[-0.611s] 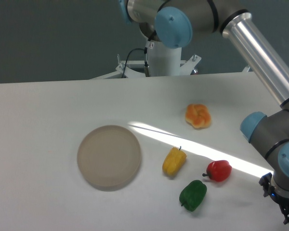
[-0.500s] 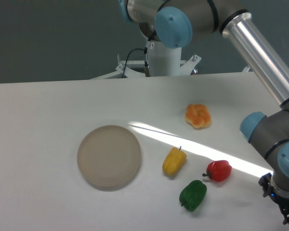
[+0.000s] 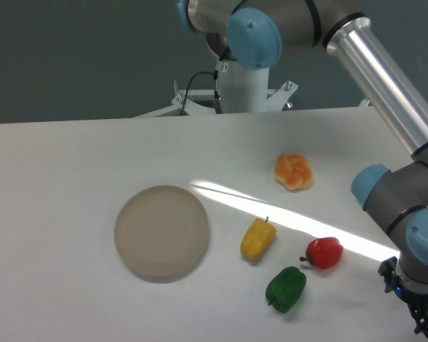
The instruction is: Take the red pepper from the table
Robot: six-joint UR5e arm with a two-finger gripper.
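Observation:
The red pepper lies on the white table at the front right, its dark stem pointing left. My gripper sits at the bottom right corner of the view, well to the right of the pepper and a little nearer the camera. Its dark fingers show at the frame edge, and it is open. Nothing is seen held in it.
A green pepper lies just front-left of the red one and a yellow pepper lies to its left. A round beige-grey plate sits at centre-left. An orange bun-like item lies farther back. The arm's silver links cross the upper right.
The wrist and gripper at the bottom right have shifted slightly left. The peppers and plate have not moved.

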